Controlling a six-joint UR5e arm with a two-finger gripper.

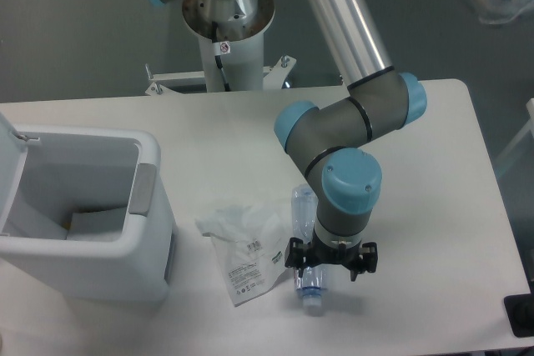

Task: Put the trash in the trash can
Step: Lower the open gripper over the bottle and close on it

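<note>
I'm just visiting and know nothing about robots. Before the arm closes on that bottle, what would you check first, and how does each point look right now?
1. Gripper over the bottle: ok, it sits over the bottle's lower half, near the cap end.
2. Fingers open and on either side of the bottle: ok, they look spread with the bottle between them.
3. Fingers low enough to grip: cannot tell from this one view.
4. Plastic bag clear of the grip: cannot tell, its edge lies right against the bottle.
5. Trash can ready: ok, its lid is up and the opening is uncovered.
6. Way to the trash can: ok, only the bag lies between on the table.
</note>
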